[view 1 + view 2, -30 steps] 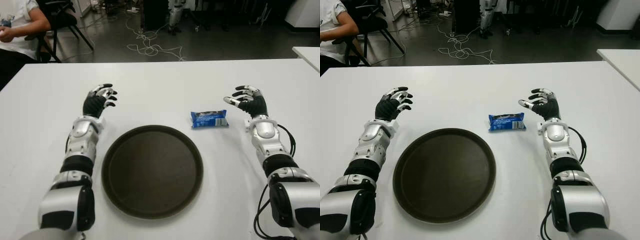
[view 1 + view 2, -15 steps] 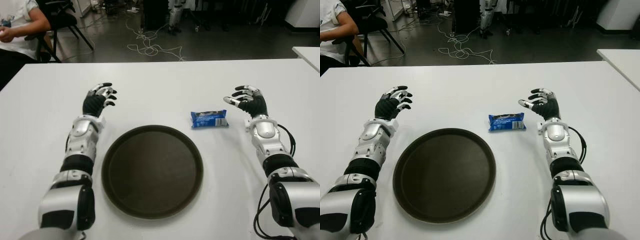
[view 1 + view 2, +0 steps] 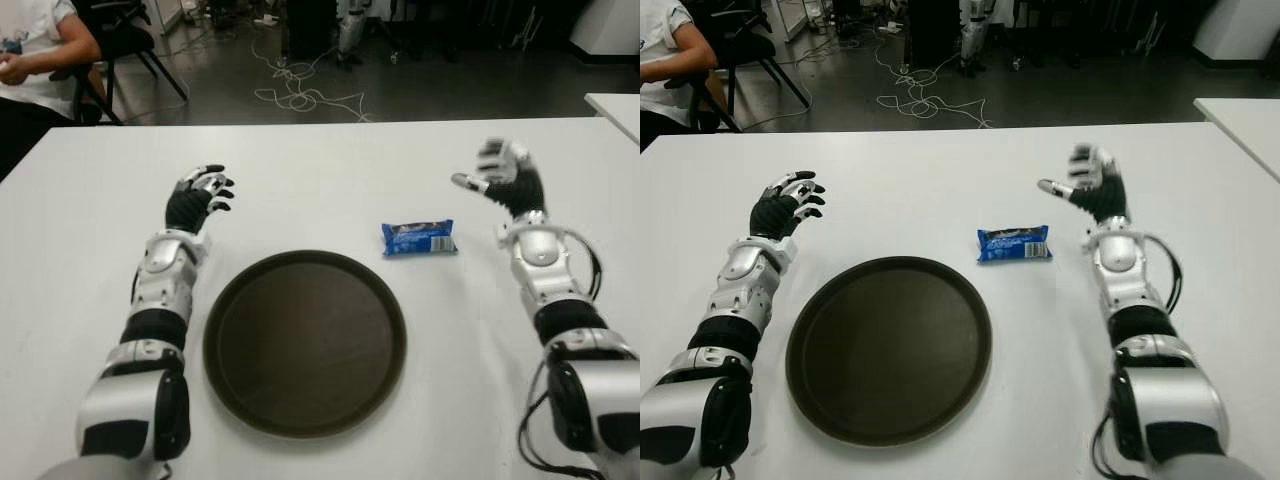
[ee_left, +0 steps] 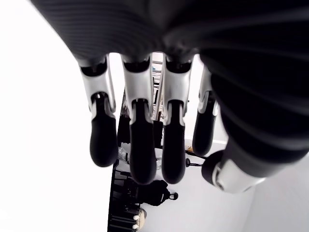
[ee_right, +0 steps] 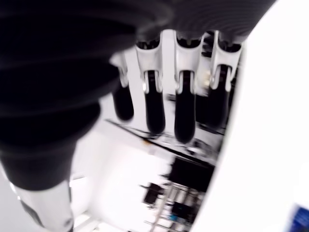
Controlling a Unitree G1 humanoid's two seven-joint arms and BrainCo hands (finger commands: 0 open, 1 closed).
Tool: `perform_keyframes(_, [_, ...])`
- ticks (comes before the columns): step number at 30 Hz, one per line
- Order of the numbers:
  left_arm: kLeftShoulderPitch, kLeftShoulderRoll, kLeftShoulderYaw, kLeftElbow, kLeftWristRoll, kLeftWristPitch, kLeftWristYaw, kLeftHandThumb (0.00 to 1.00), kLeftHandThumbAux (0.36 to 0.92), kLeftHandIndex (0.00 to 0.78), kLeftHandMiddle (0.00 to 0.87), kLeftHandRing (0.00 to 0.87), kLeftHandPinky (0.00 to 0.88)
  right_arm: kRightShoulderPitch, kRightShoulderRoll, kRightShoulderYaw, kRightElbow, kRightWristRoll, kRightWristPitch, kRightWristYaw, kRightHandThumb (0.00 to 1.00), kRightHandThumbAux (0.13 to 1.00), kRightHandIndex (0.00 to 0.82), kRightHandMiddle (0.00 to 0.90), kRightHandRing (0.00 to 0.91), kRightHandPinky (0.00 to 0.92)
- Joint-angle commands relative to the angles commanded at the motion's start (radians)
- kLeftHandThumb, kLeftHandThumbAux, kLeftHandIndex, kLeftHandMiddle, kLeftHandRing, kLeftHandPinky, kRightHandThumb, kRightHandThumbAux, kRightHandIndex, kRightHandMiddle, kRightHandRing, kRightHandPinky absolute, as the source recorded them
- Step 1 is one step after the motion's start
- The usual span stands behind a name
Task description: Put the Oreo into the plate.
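Note:
A blue Oreo packet (image 3: 419, 237) lies flat on the white table (image 3: 320, 170), just past the right rim of a round dark brown plate (image 3: 305, 340). My right hand (image 3: 497, 178) is raised above the table to the right of the packet and a little beyond it, fingers spread, holding nothing. My left hand (image 3: 199, 195) shows left of the plate's far edge, fingers relaxed and empty. The plate holds nothing.
A person sits on a chair (image 3: 120, 40) beyond the table's far left corner. Cables (image 3: 300, 90) lie on the dark floor behind the table. Another white table's corner (image 3: 615, 105) shows at the far right.
My right hand has lifted and moved away from me, farther from the table top. The left hand, the packet and the plate have not moved.

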Motion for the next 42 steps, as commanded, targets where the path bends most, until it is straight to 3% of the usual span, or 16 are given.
perform_keyframes(8, [-0.001,0.001,0.0,0.003,0.003,-0.004,0.006,0.82,0.688,0.356,0.502,0.502,0.552,0.032,-0.056,0.092,-0.116,-0.147,0.081,-0.01,0.0,0.74,0.016,0.028,0.023,0.014])
perform_keyframes(13, [0.0,0.0,0.0,0.001,0.003,-0.001,0.009,0.819,0.688,0.353,0.507,0.522,0.582,0.058,-0.076,0.149,-0.205,-0.216,0.178,0.045,0.0,0.694,0.002,0.004,0.003,0.002])
perform_keyframes(17, [-0.001,-0.001,-0.001,-0.002,0.003,0.001,0.011,0.825,0.683,0.375,0.496,0.536,0.606,0.069,-0.102,0.206,-0.274,-0.254,0.226,0.162,0.0,0.658,0.0,0.0,0.0,0.0])
perform_keyframes(20, [0.003,-0.002,-0.003,-0.01,0.005,0.002,0.012,0.821,0.687,0.362,0.502,0.533,0.595,0.075,-0.134,0.244,-0.325,-0.273,0.221,0.253,0.0,0.627,0.0,0.0,0.0,0.0])
perform_keyframes(24, [0.005,-0.002,-0.004,-0.014,0.004,0.005,0.012,0.818,0.689,0.35,0.508,0.527,0.588,0.075,-0.143,0.276,-0.366,-0.276,0.22,0.338,0.0,0.619,0.0,0.0,0.0,0.0])
perform_keyframes(28, [0.007,-0.001,-0.006,-0.02,0.004,0.013,0.009,0.83,0.677,0.405,0.477,0.525,0.587,0.046,-0.161,0.319,-0.353,-0.267,0.169,0.457,0.0,0.654,0.0,0.0,0.0,0.0])
perform_keyframes(32, [0.011,-0.002,-0.01,-0.032,0.008,0.02,0.013,0.823,0.685,0.374,0.492,0.518,0.576,0.027,-0.163,0.346,-0.347,-0.266,0.153,0.541,0.0,0.671,0.0,0.0,0.0,0.0])
perform_keyframes(37, [0.014,-0.005,-0.01,-0.038,0.01,0.024,0.023,0.818,0.689,0.354,0.497,0.501,0.556,-0.007,-0.142,0.381,-0.36,-0.27,0.187,0.649,0.0,0.661,0.0,0.0,0.0,0.0])
perform_keyframes(42, [0.017,-0.008,-0.01,-0.045,0.01,0.025,0.029,0.818,0.69,0.352,0.501,0.5,0.556,-0.023,-0.128,0.403,-0.348,-0.276,0.195,0.692,0.0,0.651,0.0,0.0,0.0,0.0])
